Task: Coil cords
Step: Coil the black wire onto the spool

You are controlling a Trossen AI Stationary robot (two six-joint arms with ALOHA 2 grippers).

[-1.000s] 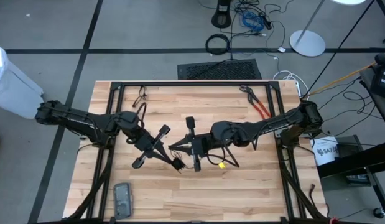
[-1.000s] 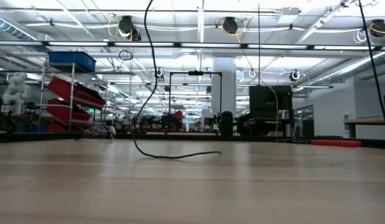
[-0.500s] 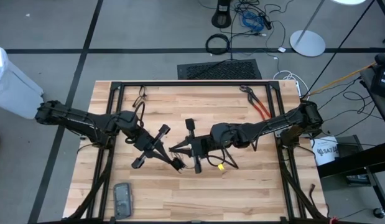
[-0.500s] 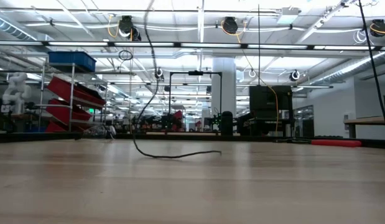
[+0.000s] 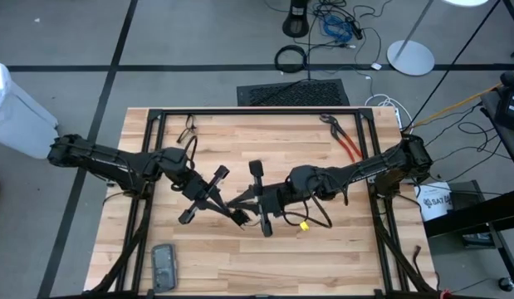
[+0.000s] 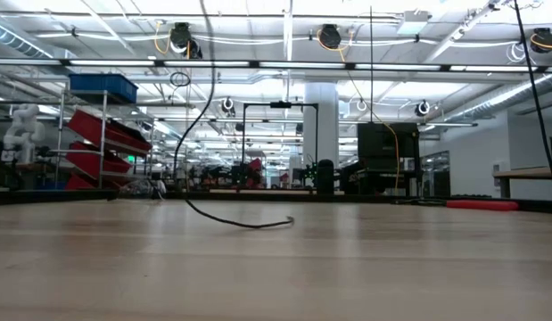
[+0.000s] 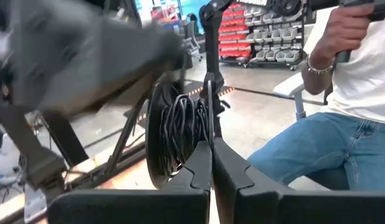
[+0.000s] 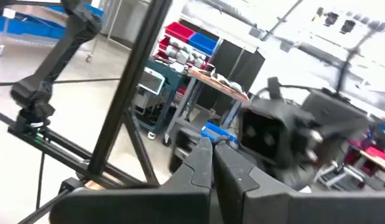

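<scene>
Both arms meet over the middle of the table (image 5: 240,257) in the high view. The left gripper (image 5: 237,218) reaches in from 9 o'clock and the right gripper (image 5: 250,202) from 3 o'clock; their tips lie just beside each other near the table's centre, a little toward 6 o'clock.

In the left wrist view the left gripper (image 7: 211,163) has its two fingers (image 7: 195,171) pressed together, with a thin black strand of the cord (image 7: 181,127) rising from between the tips. Behind that strand hangs a bundle of looped black cord. So the left jaws are closed on the cord.

In the right wrist view the right gripper (image 8: 211,163) also has its fingers (image 8: 195,168) pressed together. Whether anything is pinched between them cannot be told.

From above, the cord (image 5: 319,218) shows as a small dark bundle at the left gripper's tips. In the low view the cord (image 6: 235,221) hangs down from above, bends, and ends with a short length lying on the tabletop.

Red pliers (image 5: 346,141) lie toward 1 o'clock on the table and a grey phone (image 5: 163,267) lies toward 7 o'clock. A seated person (image 7: 341,118) in jeans shows beyond the table in the left wrist view.
</scene>
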